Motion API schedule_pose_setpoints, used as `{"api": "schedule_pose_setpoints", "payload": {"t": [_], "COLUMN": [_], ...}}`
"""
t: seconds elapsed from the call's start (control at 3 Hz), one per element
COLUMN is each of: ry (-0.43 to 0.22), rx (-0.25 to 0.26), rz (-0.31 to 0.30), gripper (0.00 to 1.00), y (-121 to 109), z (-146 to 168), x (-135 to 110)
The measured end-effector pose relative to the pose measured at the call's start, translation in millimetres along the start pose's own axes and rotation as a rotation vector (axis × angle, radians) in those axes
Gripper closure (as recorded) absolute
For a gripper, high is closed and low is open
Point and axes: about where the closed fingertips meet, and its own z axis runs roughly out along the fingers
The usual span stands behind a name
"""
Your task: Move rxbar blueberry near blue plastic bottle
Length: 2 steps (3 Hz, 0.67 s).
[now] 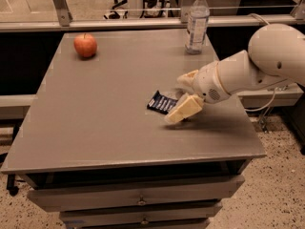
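The rxbar blueberry (pixel 161 102), a flat dark navy bar with white lettering, lies on the grey table (pixel 105 109) right of centre. My gripper (pixel 175 99) reaches in from the right, low over the table, and is open. Its cream fingers (pixel 184 110) stand on either side of the bar's right end, starting to close on it. The blue plastic bottle (pixel 197 22), clear with a white cap, stands upright at the table's far right edge, well beyond the bar.
A red apple (pixel 85 45) sits at the far left of the table. My white arm (pixel 257 66) spans the table's right side. A metal rail (pixel 143 22) runs behind the table. Drawers (pixel 138 199) are below the front edge.
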Motion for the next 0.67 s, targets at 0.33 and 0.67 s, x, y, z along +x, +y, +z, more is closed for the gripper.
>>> {"api": "schedule_pose_setpoints", "payload": {"t": [0.33, 0.67], "ry": [-0.001, -0.002], "rx": [0.007, 0.016], "rz": [0.012, 0.023], "gripper": [0.41, 0.65], "y": [-1.6, -2.3], "z": [0.5, -0.8], "x": [6.0, 8.9]}}
